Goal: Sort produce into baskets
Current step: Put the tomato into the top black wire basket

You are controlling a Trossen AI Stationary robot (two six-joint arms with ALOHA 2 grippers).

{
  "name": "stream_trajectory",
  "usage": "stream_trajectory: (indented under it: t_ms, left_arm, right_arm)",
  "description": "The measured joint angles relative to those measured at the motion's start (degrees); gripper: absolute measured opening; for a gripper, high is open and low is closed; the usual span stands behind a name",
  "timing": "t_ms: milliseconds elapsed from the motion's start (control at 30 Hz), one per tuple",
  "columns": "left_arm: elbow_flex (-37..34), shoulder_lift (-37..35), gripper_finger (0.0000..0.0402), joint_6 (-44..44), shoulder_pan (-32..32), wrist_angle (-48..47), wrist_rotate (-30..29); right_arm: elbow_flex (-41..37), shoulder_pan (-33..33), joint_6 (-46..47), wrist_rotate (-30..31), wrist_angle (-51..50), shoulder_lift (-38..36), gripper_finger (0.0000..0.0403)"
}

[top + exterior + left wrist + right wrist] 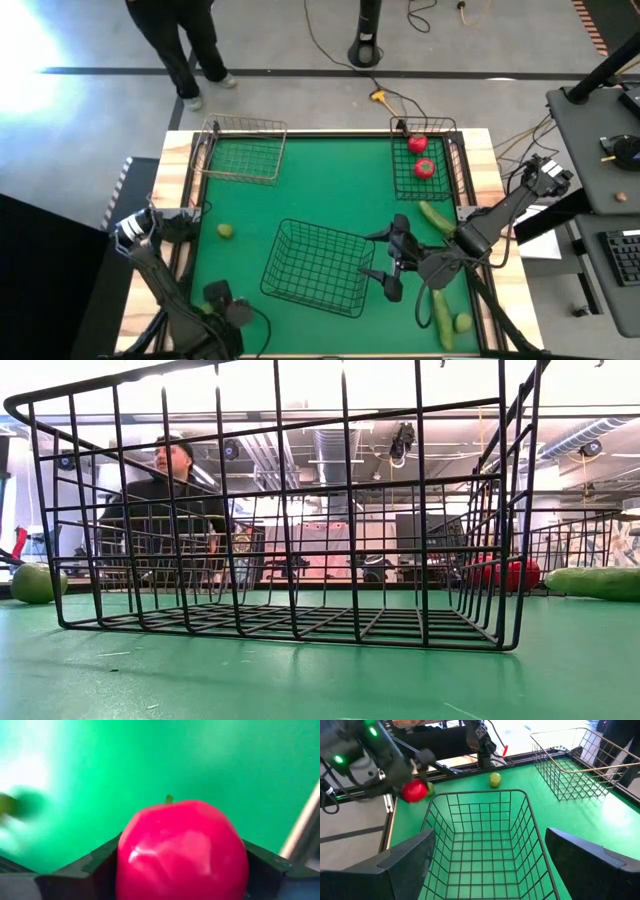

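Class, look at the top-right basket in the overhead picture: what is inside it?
Two red tomatoes lie inside the top-right basket, one nearer the far end. Green mat shows through the rest of its floor. Whether anything small hides under them cannot be seen.

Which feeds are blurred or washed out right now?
Left wrist view: the red tomato between the left gripper's fingers is soft, the green background blurred. Low view: bright backlight behind the basket. Right wrist view: left arm motion-blurred.
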Motion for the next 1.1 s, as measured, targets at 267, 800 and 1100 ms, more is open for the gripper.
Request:
stream_trajectory:
  t_ms: [267, 800, 1100]
  left_arm:
    - [13.27, -0.11, 0.0277, -0.24, 0.0, -7.45, -32.61]
    - [15.26, -3.37, 0.0275, 5.78, 15.78, -7.95, -33.92]
    - [13.68, -9.97, 0.0275, 17.59, 35.13, -5.74, -25.14]
  right_arm:
    - [-0.78, 1.4, -13.38, 4.71, 10.38, 5.89, 0.0368]
    - [13.34, 1.64, -46.46, 7.87, 22.02, 26.26, 0.0368]
    - [12.3, -1.04, -47.77, 13.58, 21.69, 29.09, 0.0368]
